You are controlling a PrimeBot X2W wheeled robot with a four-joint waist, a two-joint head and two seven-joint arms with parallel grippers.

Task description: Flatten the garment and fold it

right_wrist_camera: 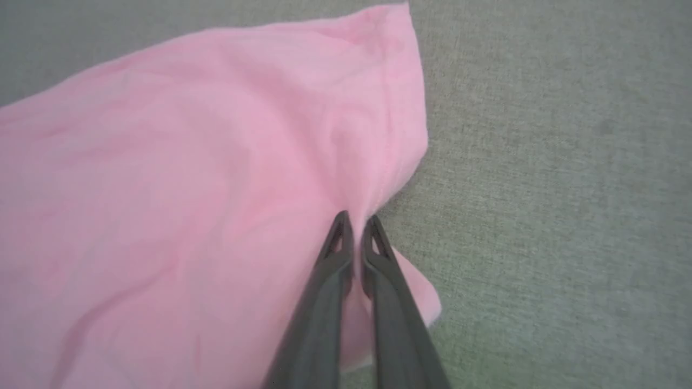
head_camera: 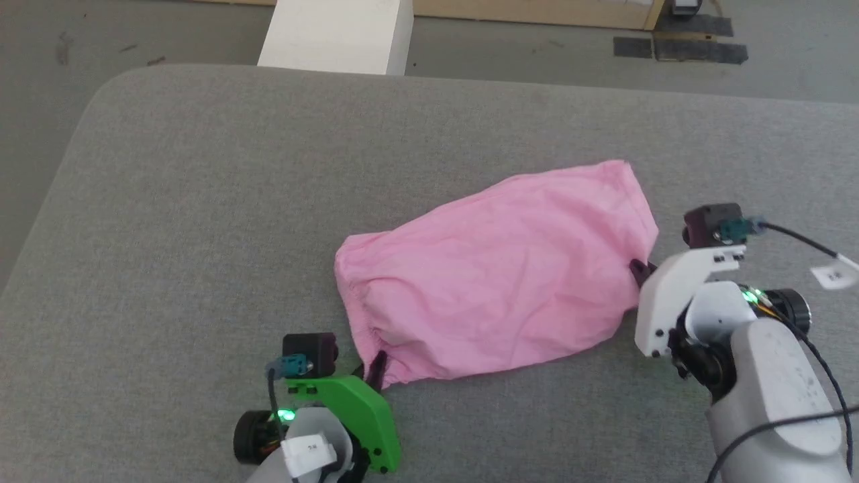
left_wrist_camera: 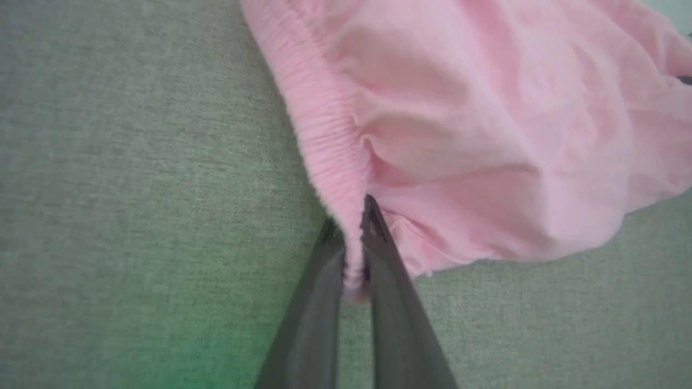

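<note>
The pink garment (head_camera: pixel 496 275) lies spread but wrinkled near the middle of the grey cloth-covered table (head_camera: pixel 201 201), running at a slant from its gathered hem (left_wrist_camera: pixel 324 135) at the robot's left to a plain seamed edge at its right. At the near left corner, the left gripper (head_camera: pixel 376 365) has its two dark fingers pressed together on the very end of that gathered hem, a strip of the ribbed cloth caught between them. On the far side, the right gripper (head_camera: pixel 641 268) pinches the garment's right edge, fingers (right_wrist_camera: pixel 373 254) closed with a fold of pink between them and a small flap hanging out beside. Past the table's far edge stands a white block (head_camera: pixel 335 33) on the grey floor (head_camera: pixel 537 47).
</note>
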